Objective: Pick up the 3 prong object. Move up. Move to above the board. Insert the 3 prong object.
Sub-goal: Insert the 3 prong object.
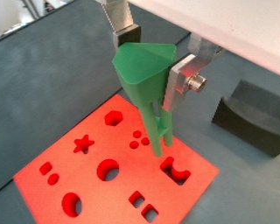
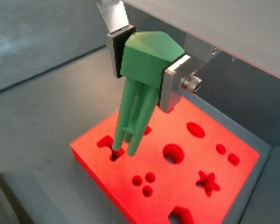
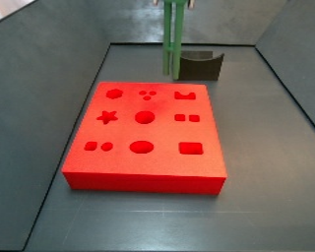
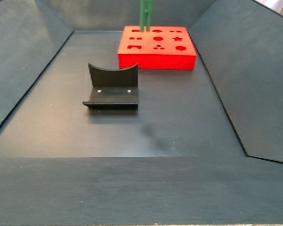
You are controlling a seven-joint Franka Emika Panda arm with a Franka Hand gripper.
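Note:
My gripper (image 1: 154,57) is shut on the wide top of the 3 prong object (image 1: 154,114), a tall green post that hangs upright with its prongs down. In both wrist views the prong tips hover above the board (image 1: 73,166), a flat red block with shaped holes, without touching it. The same grip shows in a wrist view (image 2: 146,63), with the post (image 2: 133,114) over the board (image 2: 178,179). The three-dot hole (image 1: 136,138) lies close beside the prong tips. In both side views only the post (image 3: 175,39) (image 4: 145,13) shows above the board (image 3: 167,133) (image 4: 156,60); the gripper is cut off at the top edge.
A dark grey U-shaped holder (image 3: 200,66) stands on the grey floor just beyond the board. It also shows in a side view (image 4: 110,86) and in a wrist view (image 1: 254,114). Sloping grey walls (image 4: 38,71) enclose the floor.

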